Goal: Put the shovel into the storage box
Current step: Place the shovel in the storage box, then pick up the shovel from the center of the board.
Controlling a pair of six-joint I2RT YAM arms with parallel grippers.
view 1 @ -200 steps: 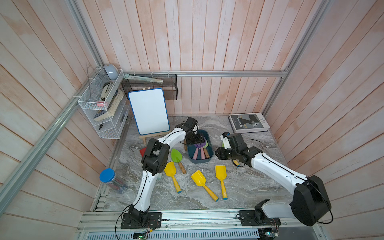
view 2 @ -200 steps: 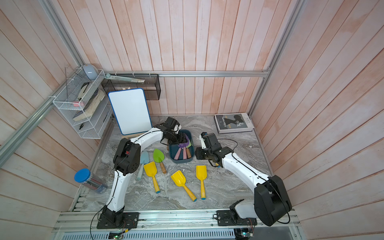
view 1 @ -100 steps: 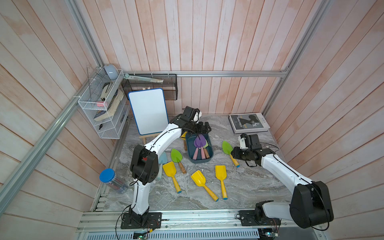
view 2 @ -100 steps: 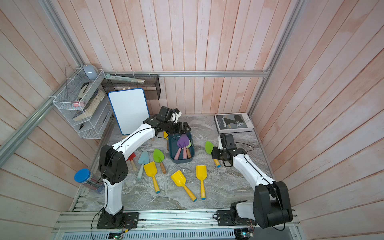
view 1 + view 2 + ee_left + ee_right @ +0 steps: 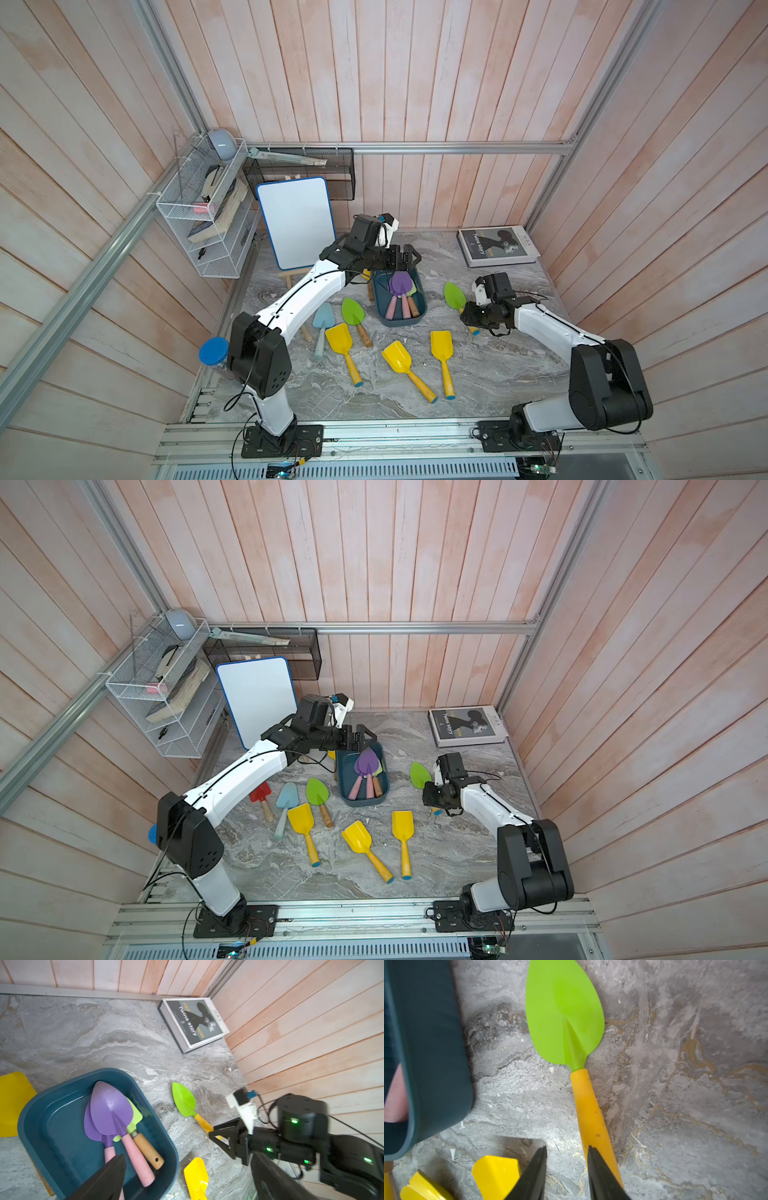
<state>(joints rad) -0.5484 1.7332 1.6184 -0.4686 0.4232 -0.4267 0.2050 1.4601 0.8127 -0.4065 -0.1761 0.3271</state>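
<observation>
Left end effector point(image 5: 410, 258) hovers over the far end of the storage box point(image 5: 401, 323), jaws wide, nothing in them. One finger point(image 5: 108, 1178) shows in the left wrist view above the pink handles.

The box holds two purple shovels point(image 5: 110, 1109) with pink handles and a light green shovel point(image 5: 135, 1119) with a wooden handle. All three have their handles toward the robot.

Yellow-handled green shovel point(image 5: 454, 294) is outside the box, flat on the surface point(image 5: 498, 365) just to its right, blade pointing away from the robot.

Right end effector point(image 5: 566, 1149) sits low over that shovel's handle. The jaws stand at a narrow gap, and the right wrist view shows only bare surface between them. The handle runs under one finger point(image 5: 600, 1174), not between the two, so it isn't gripped.

Loose on the surface in front of the box:
- three yellow scoops point(image 5: 397, 357)
- wooden-handled green shovel point(image 5: 353, 311)
- light blue trowel point(image 5: 323, 318)
- red shovel point(image 5: 261, 791)

A book point(image 5: 496, 245) lies in the far right corner.
</observation>
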